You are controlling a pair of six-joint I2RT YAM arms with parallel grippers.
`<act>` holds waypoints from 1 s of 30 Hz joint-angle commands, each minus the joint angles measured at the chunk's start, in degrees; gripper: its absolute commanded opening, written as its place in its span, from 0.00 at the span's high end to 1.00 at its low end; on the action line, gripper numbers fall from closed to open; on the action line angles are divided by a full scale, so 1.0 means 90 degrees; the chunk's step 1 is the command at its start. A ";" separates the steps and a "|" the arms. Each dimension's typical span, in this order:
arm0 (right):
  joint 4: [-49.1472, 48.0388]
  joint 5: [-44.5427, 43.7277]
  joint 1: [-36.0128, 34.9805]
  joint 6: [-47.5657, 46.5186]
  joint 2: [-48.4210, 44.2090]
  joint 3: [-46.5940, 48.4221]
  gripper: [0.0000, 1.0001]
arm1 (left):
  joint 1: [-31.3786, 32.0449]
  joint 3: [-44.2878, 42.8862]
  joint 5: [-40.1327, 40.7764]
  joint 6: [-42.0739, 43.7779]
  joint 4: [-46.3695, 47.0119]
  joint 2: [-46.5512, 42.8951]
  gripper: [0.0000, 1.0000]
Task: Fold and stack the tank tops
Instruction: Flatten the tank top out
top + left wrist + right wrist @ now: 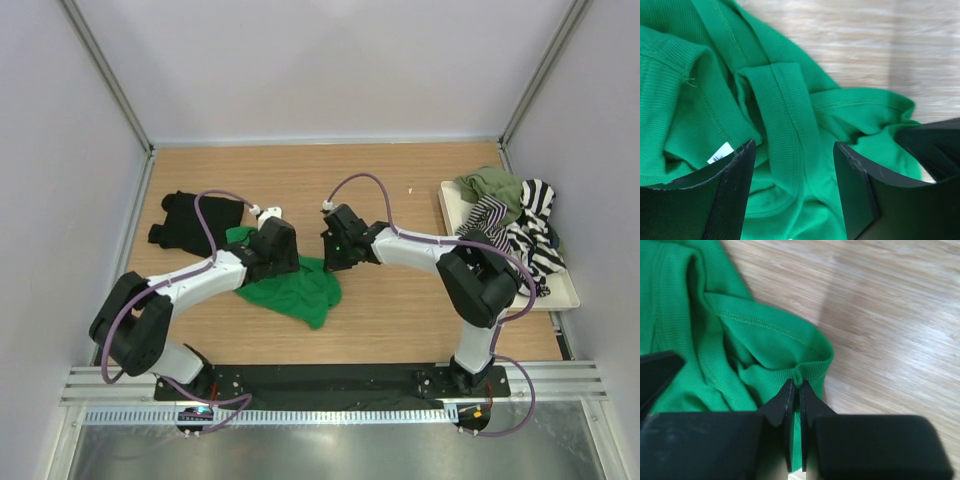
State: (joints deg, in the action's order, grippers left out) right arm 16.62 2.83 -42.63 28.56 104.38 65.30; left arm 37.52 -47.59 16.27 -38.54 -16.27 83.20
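Hem of the green tank top [755, 340] is pinched by the right hand [795, 389], likely for spreading; a fold is straddled by the left hand [794, 150], held wide.

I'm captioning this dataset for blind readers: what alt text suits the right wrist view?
The right gripper pinches the hemmed edge of a crumpled green tank top, jaws nearly together. Wooden table fills the right side.
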 commanded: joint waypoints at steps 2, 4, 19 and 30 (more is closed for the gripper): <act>-0.0314 0.0262 0.0040 0.0128 -0.0220 -0.0077 0.99 | 0.0011 -0.0434 0.0174 -0.0024 -0.0262 0.0432 0.37; -0.0372 0.0203 0.0117 0.0177 -0.0357 -0.0242 0.99 | -0.0038 -0.0657 0.0106 -0.0170 -0.0321 0.0667 0.39; 0.0681 -0.0440 0.2168 0.0382 -0.1994 -0.0108 0.99 | -0.1043 -0.2872 -0.0011 -0.0307 -0.1433 0.0134 1.00; 0.1346 -0.1310 0.2286 0.0430 -0.4985 -0.1334 0.87 | -0.1112 -0.0440 0.0593 -0.0784 -0.0594 -0.3782 1.00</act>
State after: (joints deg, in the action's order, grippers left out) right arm 25.39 -6.68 -21.98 31.77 62.89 59.00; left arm 27.68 -60.71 18.15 -42.35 -21.23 53.34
